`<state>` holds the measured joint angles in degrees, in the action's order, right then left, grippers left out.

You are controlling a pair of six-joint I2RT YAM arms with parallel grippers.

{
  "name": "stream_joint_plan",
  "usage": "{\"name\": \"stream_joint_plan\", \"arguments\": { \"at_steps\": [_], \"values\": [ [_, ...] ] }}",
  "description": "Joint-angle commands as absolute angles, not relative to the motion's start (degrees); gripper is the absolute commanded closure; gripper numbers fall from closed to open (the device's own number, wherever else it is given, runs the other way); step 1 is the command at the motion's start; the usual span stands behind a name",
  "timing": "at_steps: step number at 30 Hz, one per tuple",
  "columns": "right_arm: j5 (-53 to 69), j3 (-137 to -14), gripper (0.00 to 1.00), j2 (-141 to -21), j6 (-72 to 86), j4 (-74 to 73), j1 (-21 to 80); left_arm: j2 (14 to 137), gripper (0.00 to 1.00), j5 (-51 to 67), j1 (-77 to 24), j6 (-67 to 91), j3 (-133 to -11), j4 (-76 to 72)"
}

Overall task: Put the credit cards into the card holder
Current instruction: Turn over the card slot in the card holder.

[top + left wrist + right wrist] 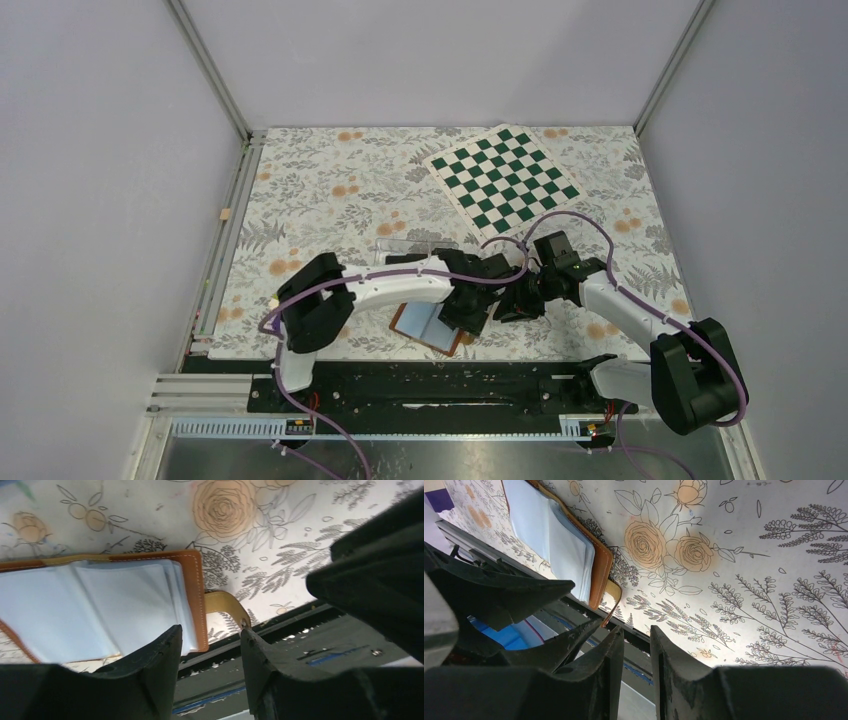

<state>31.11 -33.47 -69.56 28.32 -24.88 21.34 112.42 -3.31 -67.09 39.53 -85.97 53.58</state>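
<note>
The card holder [428, 326] lies open near the table's front edge, a tan-brown wallet with pale blue sleeves up. It shows in the left wrist view [125, 605] and the right wrist view [569, 550]. Its snap tab [226, 603] sticks out to the right. My left gripper [467, 308] hovers over the wallet's right edge, open and empty [207, 642], with the tab's tip near its right finger. My right gripper [508, 302] is close beside it, jaws narrowly apart and empty [635, 645]. A dark flat shape [402, 259], possibly the credit cards, lies behind the left arm.
A clear plastic box [415, 244] stands behind the left arm. A green and white chessboard [505, 175] lies at the back right. The black base rail [430, 385] runs along the front edge just below the wallet. The two wrists crowd each other.
</note>
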Motion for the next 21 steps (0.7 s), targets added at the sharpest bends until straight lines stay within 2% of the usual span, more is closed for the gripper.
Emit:
{"name": "stream_joint_plan", "arguments": {
  "at_steps": [1,6,12,16,21],
  "values": [
    [32.26,-33.62,0.67,-69.65,27.82,-24.64,21.01,103.91,0.53,6.82,-65.7,42.47,-78.23,37.23],
    [33.57,-34.06,0.65,-70.49,27.49,-24.68,21.05,92.5,0.51,14.05,-61.18,46.96,-63.67,17.22],
    [35.4,-34.78,0.65,-72.22,27.16,-24.48,21.33,79.81,0.49,21.55,-50.62,54.62,-42.96,-2.79],
    [35.64,-35.33,0.65,-72.97,27.22,-24.51,22.25,72.65,0.49,17.78,-42.36,52.66,-35.35,5.34],
    [36.05,-34.66,0.65,-74.18,27.9,-23.05,23.05,69.35,0.45,6.62,-36.55,43.01,-38.0,23.82]
  ]
}}
